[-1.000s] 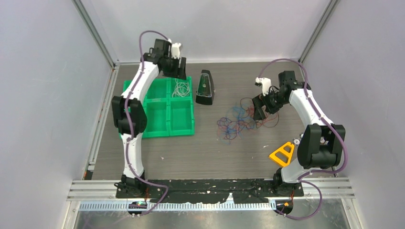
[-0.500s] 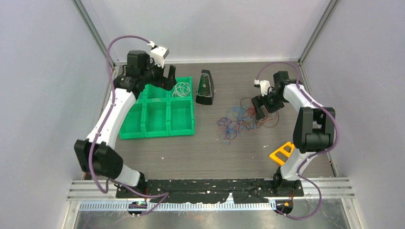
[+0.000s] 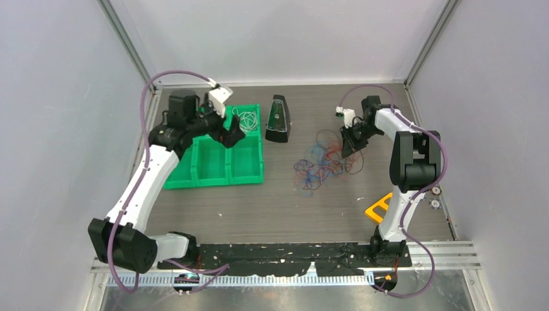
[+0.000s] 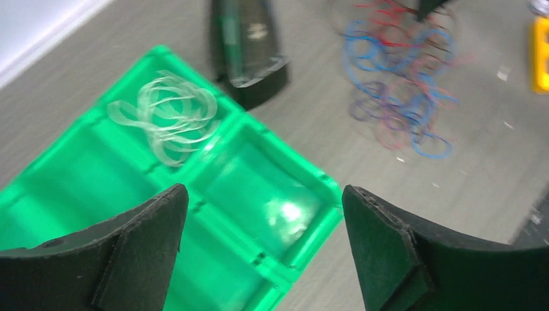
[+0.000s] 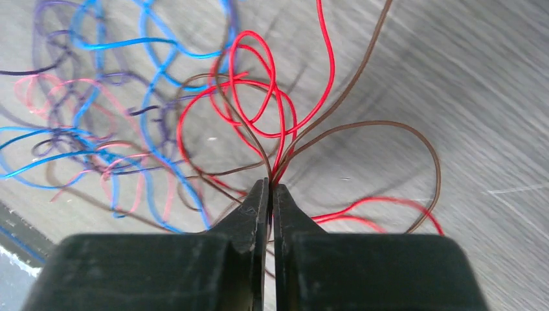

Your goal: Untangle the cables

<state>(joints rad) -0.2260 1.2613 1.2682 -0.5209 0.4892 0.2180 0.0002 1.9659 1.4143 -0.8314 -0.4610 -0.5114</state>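
Observation:
The cables (image 3: 322, 162) lie as a loose tangle of red, blue, brown and dark loops on the table right of centre, also visible far off in the left wrist view (image 4: 396, 84). My right gripper (image 3: 348, 141) sits at the tangle's far right edge. In the right wrist view it (image 5: 270, 184) is shut on red and brown strands (image 5: 260, 98) that fan out from the fingertips. A coil of white cable (image 3: 245, 119) (image 4: 169, 118) rests in the back right compartment of the green tray (image 3: 213, 179). My left gripper (image 3: 234, 135) (image 4: 265, 194) hangs open over the tray, holding nothing.
A black metronome-shaped object (image 3: 278, 120) (image 4: 249, 48) stands between the tray's rim (image 4: 327, 188) and the tangle. A yellow triangular piece (image 3: 379, 208) lies near the right arm's base. Walls close the table at the back and sides.
The right gripper has closed on red and brown strands at the tangle's edge. The left arm has swung from behind the tray to over it, jaws wider.

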